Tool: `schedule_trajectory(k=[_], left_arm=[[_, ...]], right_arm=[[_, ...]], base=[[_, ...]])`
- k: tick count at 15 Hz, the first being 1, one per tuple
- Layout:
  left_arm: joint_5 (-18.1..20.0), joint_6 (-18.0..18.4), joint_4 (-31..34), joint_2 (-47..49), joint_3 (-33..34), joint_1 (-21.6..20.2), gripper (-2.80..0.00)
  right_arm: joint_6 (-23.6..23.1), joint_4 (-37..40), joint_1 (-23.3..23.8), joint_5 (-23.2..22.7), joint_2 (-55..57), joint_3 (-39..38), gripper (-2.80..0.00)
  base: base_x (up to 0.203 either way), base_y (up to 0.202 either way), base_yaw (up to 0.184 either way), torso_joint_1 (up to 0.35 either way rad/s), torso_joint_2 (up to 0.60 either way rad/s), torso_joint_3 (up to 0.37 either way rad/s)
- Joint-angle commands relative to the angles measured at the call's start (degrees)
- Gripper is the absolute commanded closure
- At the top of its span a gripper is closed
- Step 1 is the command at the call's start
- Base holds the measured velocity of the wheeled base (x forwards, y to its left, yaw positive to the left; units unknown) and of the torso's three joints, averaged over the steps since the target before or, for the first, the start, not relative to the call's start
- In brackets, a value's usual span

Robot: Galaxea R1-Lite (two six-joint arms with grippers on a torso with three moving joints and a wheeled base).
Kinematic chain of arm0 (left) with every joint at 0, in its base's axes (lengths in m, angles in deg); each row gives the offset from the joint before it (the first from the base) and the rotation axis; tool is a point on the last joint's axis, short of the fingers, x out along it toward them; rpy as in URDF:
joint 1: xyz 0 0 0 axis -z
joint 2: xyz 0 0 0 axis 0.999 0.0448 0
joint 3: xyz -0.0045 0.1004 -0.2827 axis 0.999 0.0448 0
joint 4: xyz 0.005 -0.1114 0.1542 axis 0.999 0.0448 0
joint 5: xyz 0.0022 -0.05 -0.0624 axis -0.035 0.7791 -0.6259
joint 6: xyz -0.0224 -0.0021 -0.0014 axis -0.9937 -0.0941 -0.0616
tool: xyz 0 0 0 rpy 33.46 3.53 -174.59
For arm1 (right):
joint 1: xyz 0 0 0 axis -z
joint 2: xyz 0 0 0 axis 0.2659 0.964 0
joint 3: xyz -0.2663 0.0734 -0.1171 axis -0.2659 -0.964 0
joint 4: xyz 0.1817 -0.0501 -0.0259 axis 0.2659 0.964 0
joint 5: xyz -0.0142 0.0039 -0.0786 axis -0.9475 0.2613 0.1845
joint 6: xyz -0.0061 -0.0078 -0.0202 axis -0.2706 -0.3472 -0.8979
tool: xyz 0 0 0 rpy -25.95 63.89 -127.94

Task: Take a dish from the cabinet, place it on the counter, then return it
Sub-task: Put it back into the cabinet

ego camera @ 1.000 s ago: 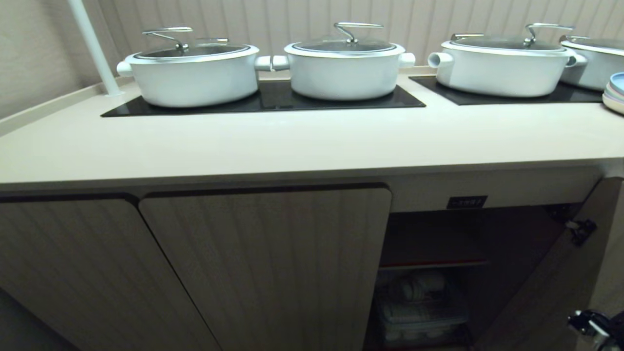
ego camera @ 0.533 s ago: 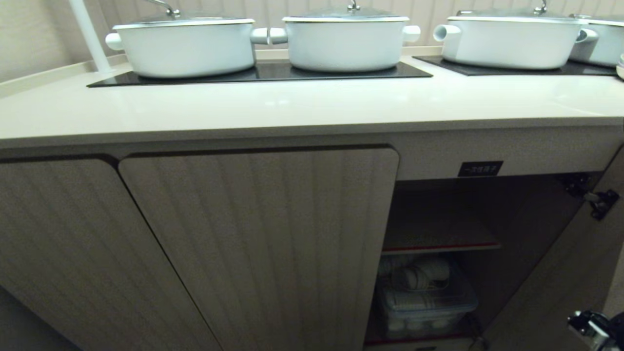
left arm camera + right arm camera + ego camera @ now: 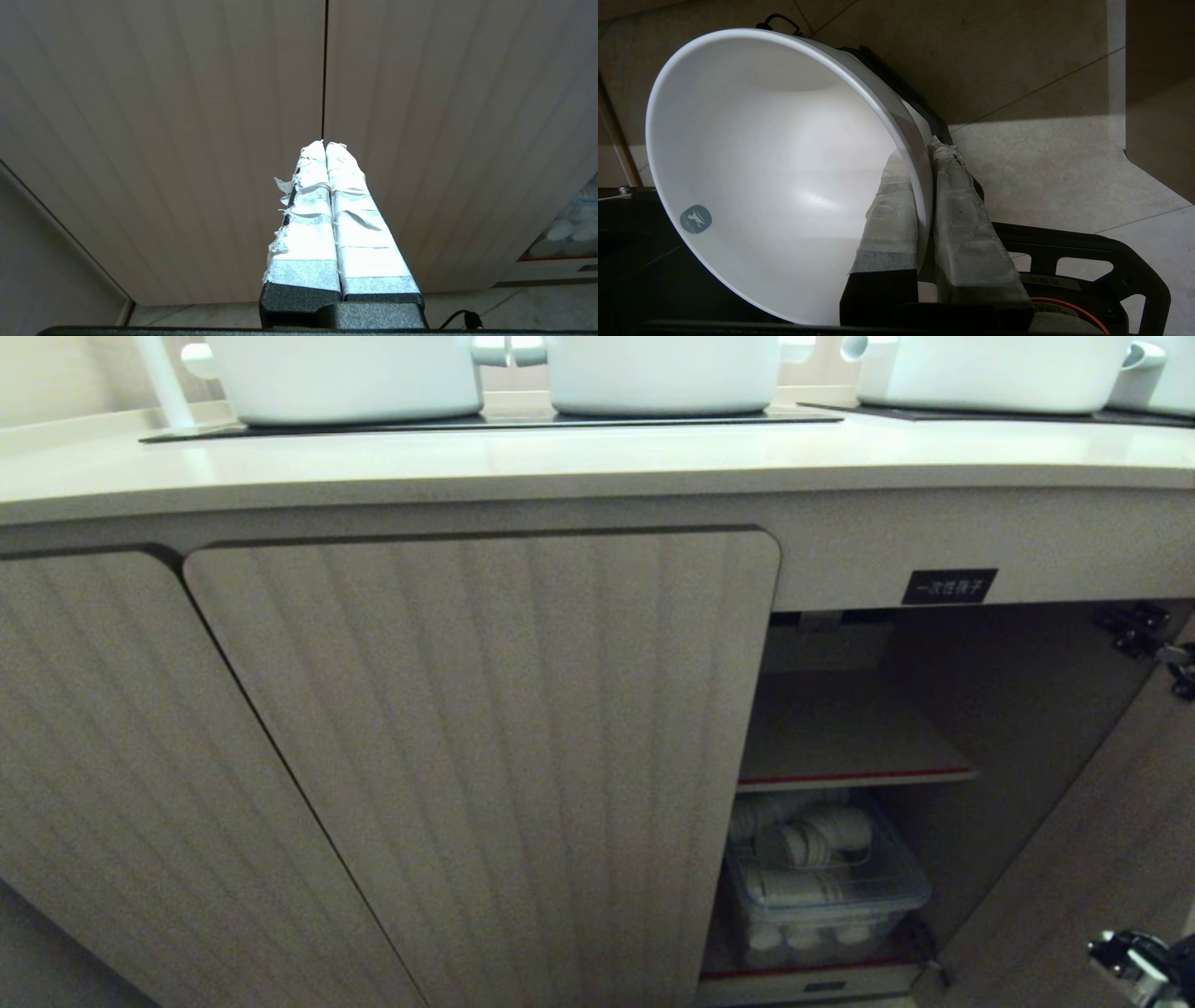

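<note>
In the right wrist view my right gripper (image 3: 920, 153) is shut on the rim of the dish (image 3: 775, 177), a glossy white deep bowl. One finger sits inside the bowl and one outside, and the bowl hangs tilted over the tiled floor. The cabinet (image 3: 485, 756) fills the head view. Its right door (image 3: 1102, 859) stands open on an inner shelf (image 3: 850, 737), under a black label (image 3: 948, 586). The counter (image 3: 560, 457) runs along the top of that view. My left gripper (image 3: 324, 144) is shut and empty, parked facing the closed fluted doors.
A clear bin (image 3: 822, 887) of white dishes sits below the shelf. Large white pots (image 3: 345, 378) stand on black glass panels at the counter's back. A bit of my right arm (image 3: 1139, 966) shows beside the open door. Part of my black base (image 3: 1087, 261) lies under the bowl.
The head view has sunk, so the counter and pots have slid up the picture and more of the cabinet's inside shows. The things themselves have not moved.
</note>
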Motion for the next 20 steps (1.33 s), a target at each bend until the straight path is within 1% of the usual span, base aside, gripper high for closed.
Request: schedule_trajectory(k=[1, 20], left_arm=[[-0.06, 0.0, -0.02, -0.02, 0.0, 0.0, 0.0], [0.02, 0.0, -0.02, -0.02, 0.0, 0.0, 0.0]], right_arm=[[0.15, 0.01, -0.11, -0.02, 0.2, 0.0, 0.0], [-0.17, -1.04, -0.46, -0.02, 0.39, -0.06, 0.0]], base=[[0.0, 0.0, 0.0, -0.015, 0.08, 0.059], [0.0, 0.0, 0.0, -0.001, 0.0, 0.002]])
